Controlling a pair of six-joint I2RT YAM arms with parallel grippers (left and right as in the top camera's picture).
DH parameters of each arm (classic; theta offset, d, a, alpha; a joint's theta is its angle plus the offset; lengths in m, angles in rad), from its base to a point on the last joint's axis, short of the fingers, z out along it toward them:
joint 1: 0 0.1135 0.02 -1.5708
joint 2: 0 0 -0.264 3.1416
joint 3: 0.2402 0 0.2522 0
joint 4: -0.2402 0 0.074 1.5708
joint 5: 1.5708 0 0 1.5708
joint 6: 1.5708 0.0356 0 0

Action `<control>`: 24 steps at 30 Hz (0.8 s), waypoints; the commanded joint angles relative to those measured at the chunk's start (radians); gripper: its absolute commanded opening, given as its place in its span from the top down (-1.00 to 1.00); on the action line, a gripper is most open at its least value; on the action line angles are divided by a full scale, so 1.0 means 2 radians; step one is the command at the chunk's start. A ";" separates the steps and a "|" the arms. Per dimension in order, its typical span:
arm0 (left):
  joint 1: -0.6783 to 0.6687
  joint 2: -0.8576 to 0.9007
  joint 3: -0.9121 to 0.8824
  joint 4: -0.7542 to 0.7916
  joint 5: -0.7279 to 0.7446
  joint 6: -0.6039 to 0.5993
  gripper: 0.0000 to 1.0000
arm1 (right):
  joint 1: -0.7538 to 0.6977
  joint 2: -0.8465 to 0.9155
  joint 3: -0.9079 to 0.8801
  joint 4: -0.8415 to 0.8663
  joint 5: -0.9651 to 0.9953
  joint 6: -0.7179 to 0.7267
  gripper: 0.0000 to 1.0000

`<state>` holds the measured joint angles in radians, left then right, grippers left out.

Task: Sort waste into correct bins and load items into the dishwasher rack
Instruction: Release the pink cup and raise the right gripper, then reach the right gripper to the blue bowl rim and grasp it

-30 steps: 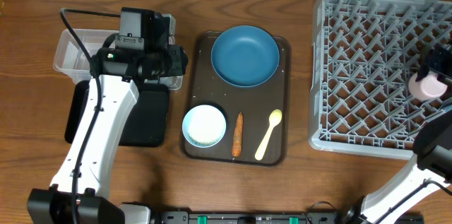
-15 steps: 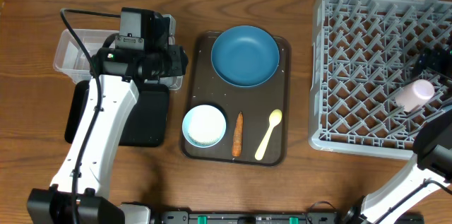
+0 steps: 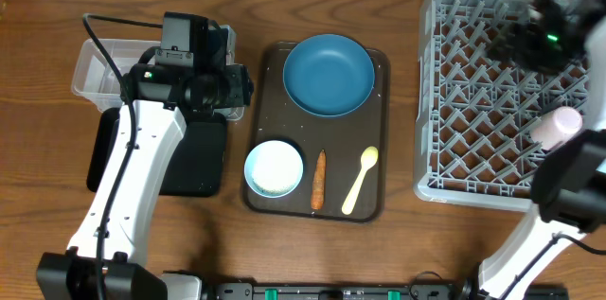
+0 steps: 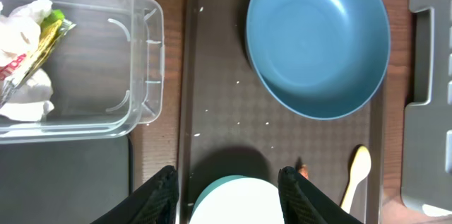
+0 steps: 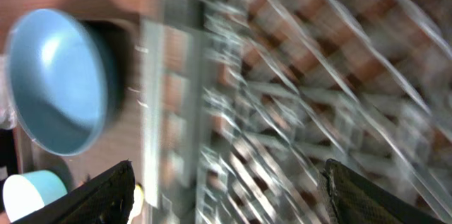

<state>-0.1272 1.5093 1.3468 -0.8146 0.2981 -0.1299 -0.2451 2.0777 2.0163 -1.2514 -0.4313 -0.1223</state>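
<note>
Lying spoon [image 3: 359, 184], head toward blue bowl [image 3: 329, 75]

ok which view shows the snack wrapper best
Left wrist: the yellow-green snack wrapper lies sharp among white tissues in the clear tub. Overhead, the left arm hides that part of the tub. The blurred right wrist view misses the tub entirely.

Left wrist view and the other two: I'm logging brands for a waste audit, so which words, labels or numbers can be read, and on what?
Snack wrapper in the clear tub: red print on a white patch, crumpled and too small to read.
Blue bowl, brown tray, grey rack: no markings visible.
Right wrist view: motion-blurred, nothing readable.
No legible text anywhere.
</note>
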 commanded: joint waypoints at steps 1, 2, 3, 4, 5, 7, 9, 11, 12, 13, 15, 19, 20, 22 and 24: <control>0.000 0.000 -0.001 -0.006 -0.018 0.003 0.03 | 0.063 0.002 -0.002 0.029 -0.017 -0.012 -0.65; 0.000 0.000 -0.001 -0.006 -0.019 0.003 0.03 | 0.083 0.002 -0.002 0.044 -0.003 -0.011 -0.66; 0.000 0.000 -0.001 -0.006 -0.021 0.003 0.03 | 0.104 0.002 -0.002 0.058 0.015 -0.010 -0.66; 0.000 0.000 -0.001 -0.006 -0.022 0.003 0.03 | 0.119 0.002 -0.002 0.067 0.031 -0.010 -0.66; 0.000 0.000 -0.001 -0.006 -0.023 0.003 0.02 | 0.137 0.002 -0.002 0.077 0.052 -0.002 -0.67; 0.000 0.000 -0.001 -0.006 -0.024 0.003 0.02 | 0.171 0.005 -0.002 0.097 0.096 0.024 -0.66; 0.000 0.000 -0.001 -0.006 -0.025 0.003 0.01 | 0.200 0.010 -0.002 0.111 0.133 0.044 -0.64; 0.000 0.000 -0.001 -0.006 -0.025 0.003 0.01 | 0.224 0.021 -0.002 0.124 0.161 0.068 -0.64; 0.000 0.000 -0.001 -0.006 -0.025 0.003 0.01 | 0.233 0.028 -0.002 0.129 0.169 0.076 -0.64; 0.000 0.000 -0.001 -0.006 -0.025 0.003 0.01 | 0.241 0.035 -0.002 0.133 0.177 0.081 -0.65; 0.000 0.000 -0.001 -0.006 -0.025 0.003 0.00 | 0.256 0.050 -0.002 0.138 0.198 0.103 -0.64; 0.000 0.000 -0.001 -0.008 -0.025 0.003 0.00 | 0.274 0.080 -0.002 0.154 0.212 0.135 -0.63; 0.000 0.000 -0.001 -0.007 -0.025 0.003 0.00 | 0.277 0.087 -0.002 0.157 0.212 0.140 -0.61; 0.000 0.000 -0.001 -0.007 -0.025 0.003 0.00 | 0.282 0.101 -0.002 0.160 0.212 0.143 -0.60; 0.000 0.000 -0.001 -0.007 -0.025 0.003 -0.01 | 0.285 0.114 -0.002 0.160 0.214 0.143 -0.54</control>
<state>-0.1272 1.5093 1.3468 -0.8272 0.2584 -0.1299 0.3084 2.2799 2.0144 -0.9337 -0.0391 0.1196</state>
